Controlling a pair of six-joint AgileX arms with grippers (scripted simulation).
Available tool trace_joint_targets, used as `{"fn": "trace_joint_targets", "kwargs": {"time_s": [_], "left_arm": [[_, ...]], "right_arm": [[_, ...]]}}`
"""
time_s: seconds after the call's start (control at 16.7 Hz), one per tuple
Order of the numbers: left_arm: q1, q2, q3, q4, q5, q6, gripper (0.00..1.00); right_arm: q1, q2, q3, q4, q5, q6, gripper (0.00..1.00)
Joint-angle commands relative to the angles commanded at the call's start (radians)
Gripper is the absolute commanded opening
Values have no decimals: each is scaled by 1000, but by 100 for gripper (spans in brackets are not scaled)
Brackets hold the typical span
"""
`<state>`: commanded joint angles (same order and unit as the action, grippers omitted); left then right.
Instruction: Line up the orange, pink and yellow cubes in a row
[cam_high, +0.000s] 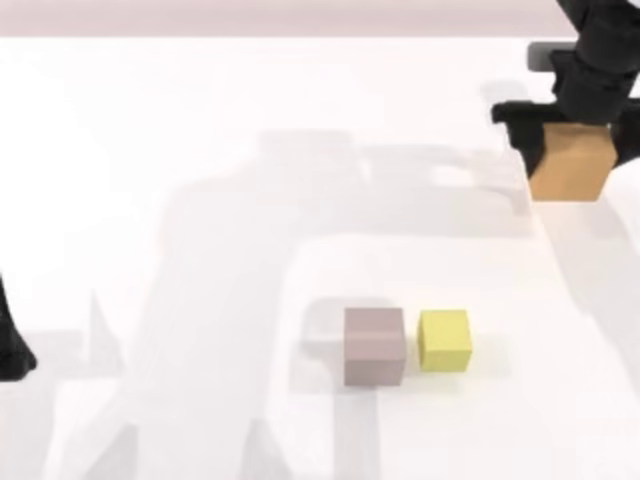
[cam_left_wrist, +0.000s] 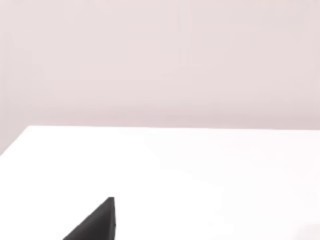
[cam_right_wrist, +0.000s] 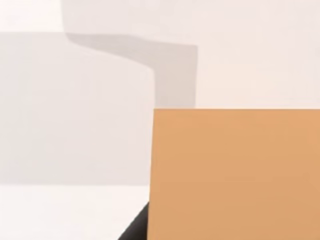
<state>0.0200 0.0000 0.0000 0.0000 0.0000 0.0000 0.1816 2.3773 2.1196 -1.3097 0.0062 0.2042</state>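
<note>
White table (cam_high: 200, 150) — bears pink cube (cam_high: 374, 345) and yellow cube (cam_high: 444, 339), just beside each other near the front; orange cube (cam_high: 570, 160) at far right — possibly raised off it.

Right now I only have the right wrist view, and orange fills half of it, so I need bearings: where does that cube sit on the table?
Observer: The orange cube is far back on the top view's right side, gripped by the right tool.
Operator: Where are the other two?
Observer: The pink cube and the yellow cube sit side by side near the front middle, with the yellow one to the right across a narrow gap.
Operator: Is the other arm in my way?
Observer: No, the left arm is parked at the table's left edge.
</note>
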Motion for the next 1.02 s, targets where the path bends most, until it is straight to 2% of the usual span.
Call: {"fn": "trace_joint_targets", "kwargs": {"time_s": [0.36,0.48,0.66,1.02], "left_arm": [[0,0,0,0,0,0,100],[0,0,0,0,0,0,100],[0,0,0,0,0,0,100],[0,0,0,0,0,0,100]], "right_arm": [[-3,0,13,-13,0,4,0],[32,13,38,-26,0,39,0],[159,48,112,-66,1,164,0],[563,130,285,-175,1,551,0]]}}
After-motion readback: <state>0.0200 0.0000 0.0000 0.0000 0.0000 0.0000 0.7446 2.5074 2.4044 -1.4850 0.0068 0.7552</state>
